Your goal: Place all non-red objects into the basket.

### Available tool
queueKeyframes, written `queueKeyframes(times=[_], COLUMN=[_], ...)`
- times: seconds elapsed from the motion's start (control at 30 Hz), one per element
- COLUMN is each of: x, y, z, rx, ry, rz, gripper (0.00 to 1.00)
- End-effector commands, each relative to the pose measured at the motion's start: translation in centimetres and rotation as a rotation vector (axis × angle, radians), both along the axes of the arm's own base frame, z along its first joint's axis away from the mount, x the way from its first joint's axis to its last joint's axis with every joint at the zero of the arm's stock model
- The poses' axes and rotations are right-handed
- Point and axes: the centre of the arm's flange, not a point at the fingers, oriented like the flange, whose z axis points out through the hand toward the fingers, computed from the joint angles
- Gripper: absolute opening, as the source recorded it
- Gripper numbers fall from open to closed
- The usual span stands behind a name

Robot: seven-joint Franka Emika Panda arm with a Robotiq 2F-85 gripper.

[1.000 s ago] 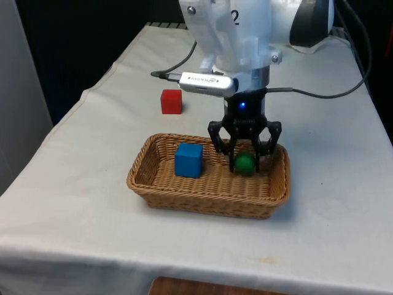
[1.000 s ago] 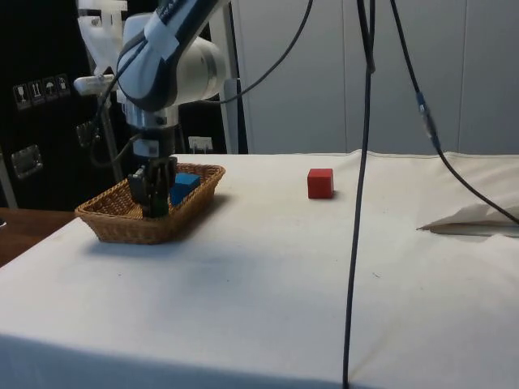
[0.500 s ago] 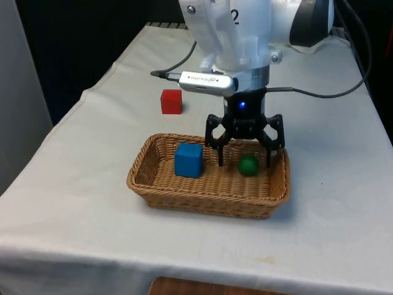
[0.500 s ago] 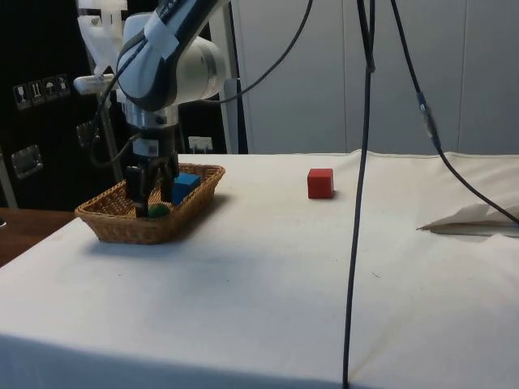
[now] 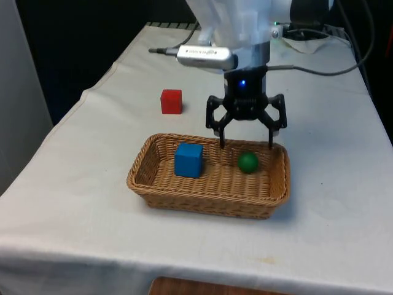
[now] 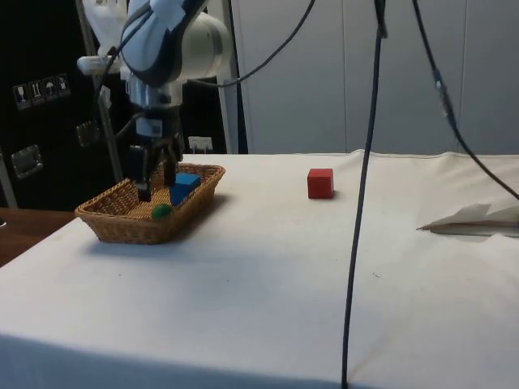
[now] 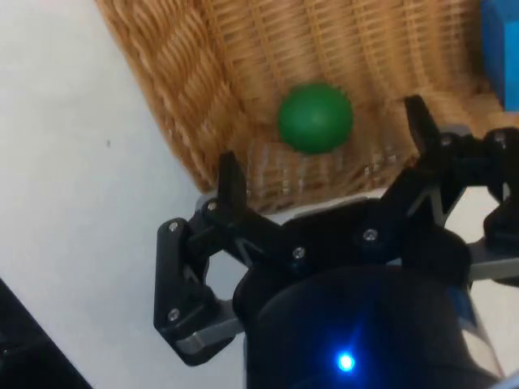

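Listing by size, we find the worktop [image 5: 92, 160] carrying all; risk is low, we judge. Basket [image 5: 153, 184]: woven, holding both non-red items. Claw [image 5: 246, 142]: spread wide, holding nothing, above the basket's far rim; a careless descent could catch that rim. Blue cube [image 5: 188, 160]: inside, toward the front view's left. Red cube [image 5: 171, 101]: outside, well apart, rightly left. Green ball [image 5: 247, 162]: inside, beneath the claw; it could roll.
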Motion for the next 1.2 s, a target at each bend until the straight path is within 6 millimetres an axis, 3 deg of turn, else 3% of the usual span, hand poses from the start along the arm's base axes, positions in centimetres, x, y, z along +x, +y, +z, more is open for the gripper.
queueKeyframes(times=[0.0,0.4,1.17], x=[-0.3,-2.8,-8.3], y=[0.0,-0.3,-1.3], z=[0.5,4.4,9.8], rx=[-0.006,0.016,0.044], ry=[0.001,-0.009,-0.026], rz=[-0.003,-0.006,0.008], gripper=[1.0,1.0,1.0])
